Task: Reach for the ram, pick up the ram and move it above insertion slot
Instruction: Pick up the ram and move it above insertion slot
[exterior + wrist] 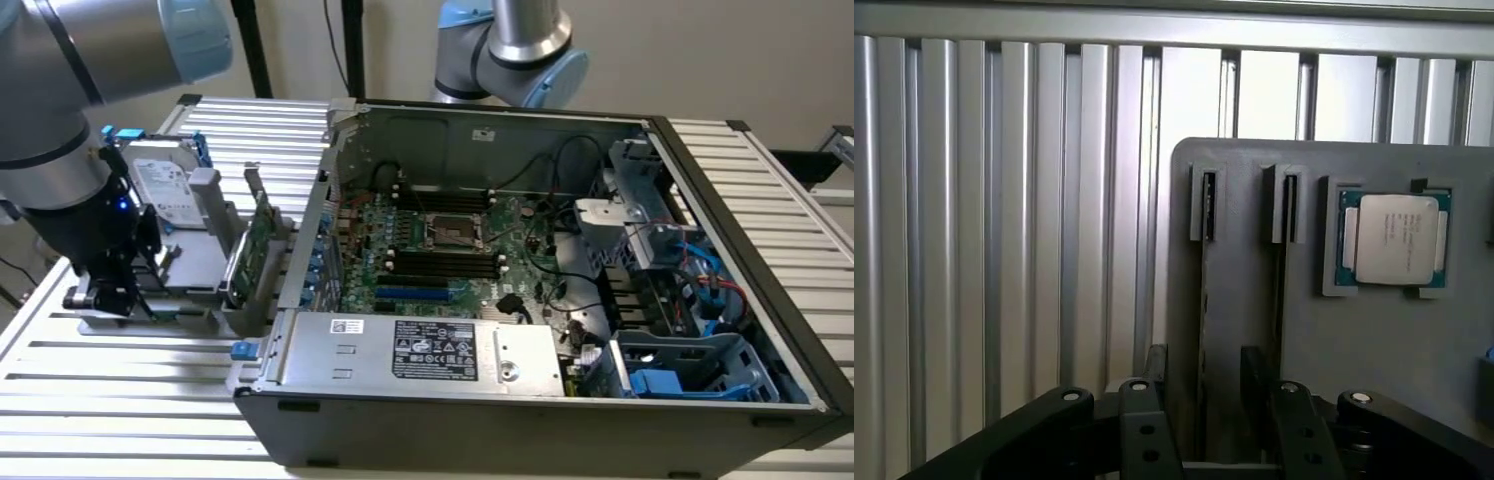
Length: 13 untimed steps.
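At exterior 9 o'clock, black gripper [114, 298] is hiding the front of grey plastic holder [200, 265]; thin green ram stick [1202, 300] is showing edge-on, chips unreadable.

Hand [1202, 372], fingers [1142, 432] apart, astride the edge-on ram [1203, 300] in a grey slotted holder [1374, 345], processor chip [1395, 238] beside.
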Motion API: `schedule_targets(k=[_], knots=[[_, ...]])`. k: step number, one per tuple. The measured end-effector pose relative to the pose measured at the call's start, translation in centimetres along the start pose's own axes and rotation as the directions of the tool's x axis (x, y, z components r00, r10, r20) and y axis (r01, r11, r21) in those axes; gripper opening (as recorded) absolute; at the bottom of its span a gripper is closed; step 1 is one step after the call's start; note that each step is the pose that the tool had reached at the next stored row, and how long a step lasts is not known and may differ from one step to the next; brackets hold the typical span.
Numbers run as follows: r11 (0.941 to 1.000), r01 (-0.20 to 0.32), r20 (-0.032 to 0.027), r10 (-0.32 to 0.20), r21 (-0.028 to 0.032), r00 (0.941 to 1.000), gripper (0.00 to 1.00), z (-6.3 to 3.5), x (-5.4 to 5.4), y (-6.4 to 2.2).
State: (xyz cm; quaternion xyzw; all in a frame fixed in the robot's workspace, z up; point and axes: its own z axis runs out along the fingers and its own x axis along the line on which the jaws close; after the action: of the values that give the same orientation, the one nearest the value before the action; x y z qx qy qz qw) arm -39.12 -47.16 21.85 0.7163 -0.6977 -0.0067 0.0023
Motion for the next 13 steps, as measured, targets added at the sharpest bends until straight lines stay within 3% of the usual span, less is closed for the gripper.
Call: schedule_targets(k=[13], knots=[[1.0000,-0.004,0.0069,0.004,-0.0018,1.0000,0.42,1.77,0.1,-0.01]])
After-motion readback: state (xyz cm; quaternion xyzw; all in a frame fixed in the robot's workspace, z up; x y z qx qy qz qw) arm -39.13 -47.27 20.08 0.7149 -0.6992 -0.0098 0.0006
